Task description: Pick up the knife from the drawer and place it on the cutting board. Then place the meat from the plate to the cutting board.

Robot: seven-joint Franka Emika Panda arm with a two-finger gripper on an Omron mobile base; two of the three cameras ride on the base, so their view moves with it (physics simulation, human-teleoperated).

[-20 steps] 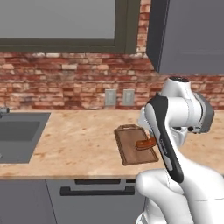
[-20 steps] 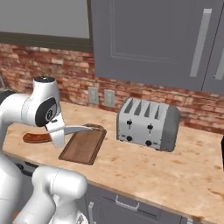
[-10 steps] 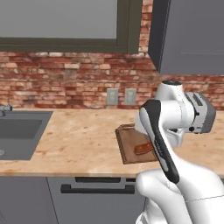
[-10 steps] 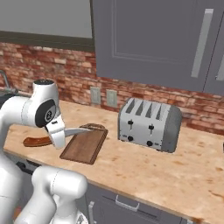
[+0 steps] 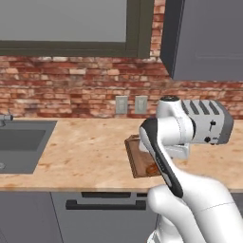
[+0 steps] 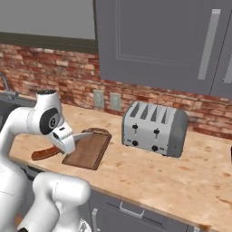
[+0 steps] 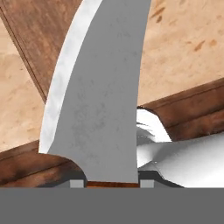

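Cutting board on counter, left of toaster. Knife over board's left edge, handle projecting left. Sink far left; wall outlets behind board.

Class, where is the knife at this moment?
In the right base view the knife is held in the hand, handle out left past the cutting board and blade over it, left of the toaster.

We see a glossy white arm built of rounded, tube-like segments, with a dark grey band running along one link toward five o'clock. In the right base view a round dark disc with a pale ring marks a joint, and a bulbous white base segment sits at six o'clock.
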